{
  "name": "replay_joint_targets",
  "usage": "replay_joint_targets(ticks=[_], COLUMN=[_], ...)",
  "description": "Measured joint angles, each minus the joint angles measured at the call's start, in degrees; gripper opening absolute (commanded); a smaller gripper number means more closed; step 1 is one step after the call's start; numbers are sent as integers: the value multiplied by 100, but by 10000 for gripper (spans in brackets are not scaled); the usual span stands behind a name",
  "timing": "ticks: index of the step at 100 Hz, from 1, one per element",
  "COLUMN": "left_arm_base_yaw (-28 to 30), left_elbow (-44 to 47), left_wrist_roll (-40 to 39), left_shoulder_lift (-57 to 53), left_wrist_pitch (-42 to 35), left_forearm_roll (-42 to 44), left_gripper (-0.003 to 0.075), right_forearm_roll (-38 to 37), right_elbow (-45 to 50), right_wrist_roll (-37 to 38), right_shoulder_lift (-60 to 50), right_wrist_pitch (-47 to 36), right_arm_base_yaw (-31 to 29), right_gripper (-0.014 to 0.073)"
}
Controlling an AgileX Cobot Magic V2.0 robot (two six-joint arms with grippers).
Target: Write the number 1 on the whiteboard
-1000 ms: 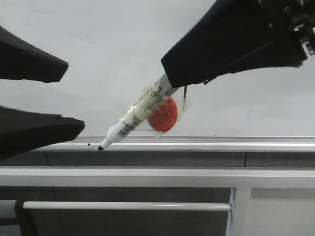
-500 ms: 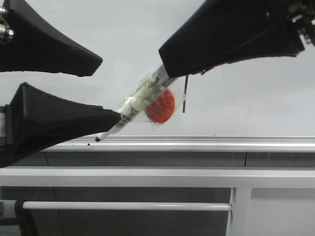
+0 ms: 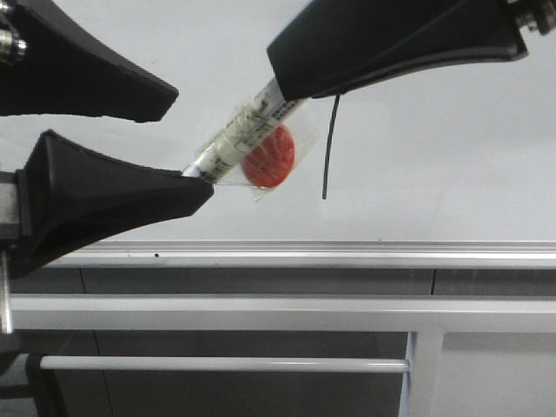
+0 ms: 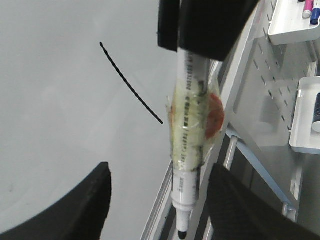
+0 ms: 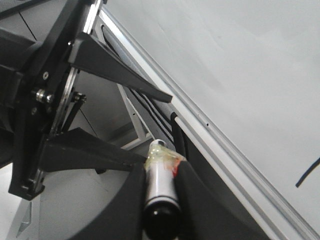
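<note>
The whiteboard [image 3: 434, 174] fills the upper front view, with a silver bottom rail [image 3: 347, 254]. The number 1 [image 3: 330, 148] is a thin black stroke on it; it also shows in the left wrist view [image 4: 131, 87] and the right wrist view [image 5: 307, 172]. My right gripper [image 3: 287, 82] is shut on the rear end of the white marker pen [image 3: 248, 130] with its red magnet [image 3: 269, 156]. The pen slants down-left, off the board. My left gripper [image 3: 193, 139] is open, its fingers either side of the pen's tip [image 4: 182, 232] without touching. In the front view the lower finger hides the tip.
Grey metal frame bars [image 3: 261, 313] run below the rail. In the left wrist view, white trays [image 4: 295, 20] [image 4: 307, 120] holding markers hang on a perforated panel beside the board.
My right gripper has lifted the pen up, uncovering more of the stroke. My left gripper has come in from the left, and its open jaws now stand round the pen's tip.
</note>
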Motion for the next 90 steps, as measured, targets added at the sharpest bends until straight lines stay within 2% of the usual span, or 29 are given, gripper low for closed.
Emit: replay_joint_targets(ticks=[43,90], left_arm_base_yaw=[0,0], left_elbow=[0,0], left_wrist_roll=[0,0], left_shoulder_lift=[0,0], left_wrist_pitch=[-9,-9], left_forearm_roll=[0,0], left_gripper=[377,188], right_forearm_roll=[80,94], right_elbow=[-55,-55], right_wrist_roll=[0,16], right_shoulder_lift=[10,129], right_wrist_pitch=[-156,-287], right_arm_base_yaw=[212,225], right_gripper=[-43,-43])
